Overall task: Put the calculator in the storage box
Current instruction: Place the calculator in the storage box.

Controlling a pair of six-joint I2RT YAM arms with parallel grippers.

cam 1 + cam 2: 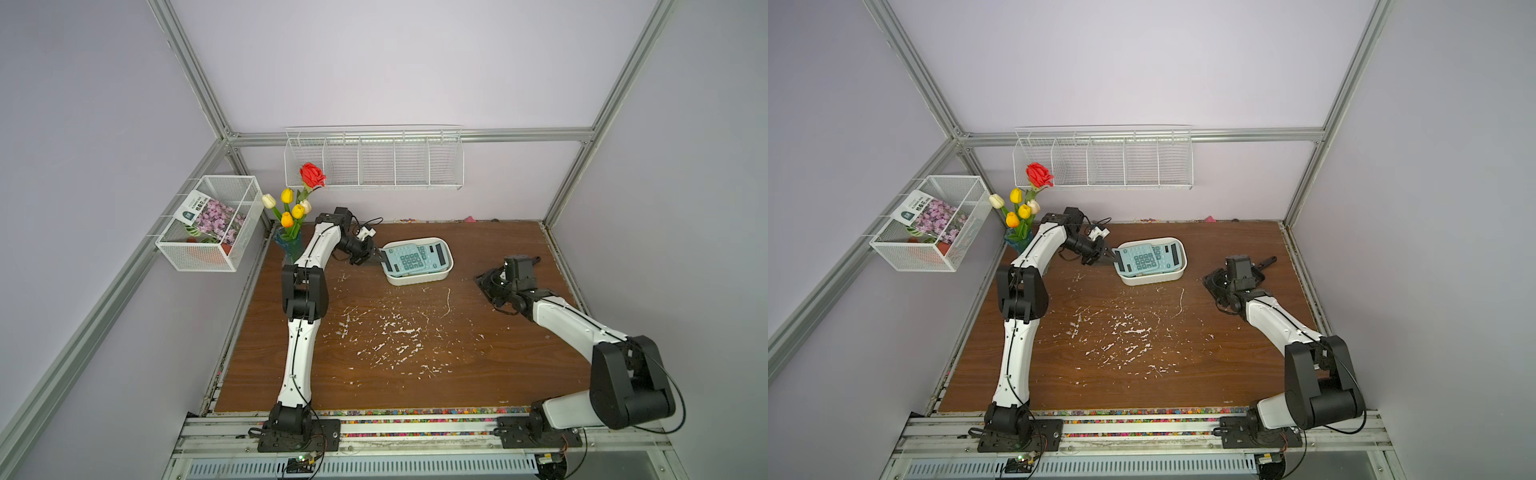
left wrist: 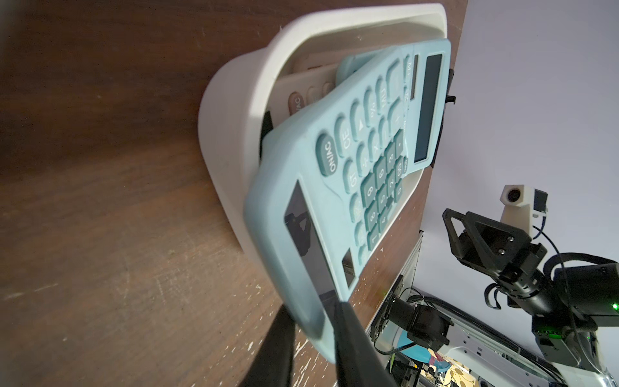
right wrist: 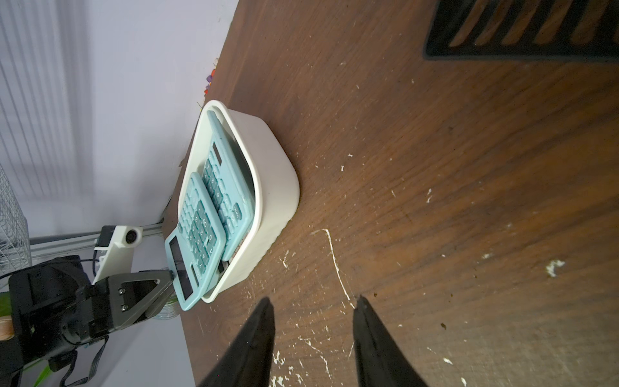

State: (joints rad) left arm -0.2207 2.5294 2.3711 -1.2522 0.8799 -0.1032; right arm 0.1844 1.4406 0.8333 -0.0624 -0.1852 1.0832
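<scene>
The left hand [image 1: 379, 256] reaches in at the short end of the storage box [image 1: 415, 283] that faces its own arm. Its two dark fingers [image 2: 351, 338] stand only a narrow way apart and bracket the display end of the calculator [image 1: 405, 258], one finger over the face and one under the back. Whether they press on it or merely sit beside it, I cannot tell. The calculator is light teal with darker number keys. It lies inside the box on top of a second teal calculator [image 3: 227, 174], and the left wrist view shows a pale one [image 2: 301, 97] beneath them. Its long axis runs roughly along the box's length, a little skewed. The display end points toward the left hand and pokes out over the rim, so the body sits tilted rather than flat. The lower teal one has its display at the opposite end. The box stands on the brown worktop [image 1: 415, 345] toward the back, near the middle. The right hand [image 3: 313, 303] is well apart from the box on the other side — its fingers clearly spread, nothing between them but bare, paint-flecked wood.
</scene>
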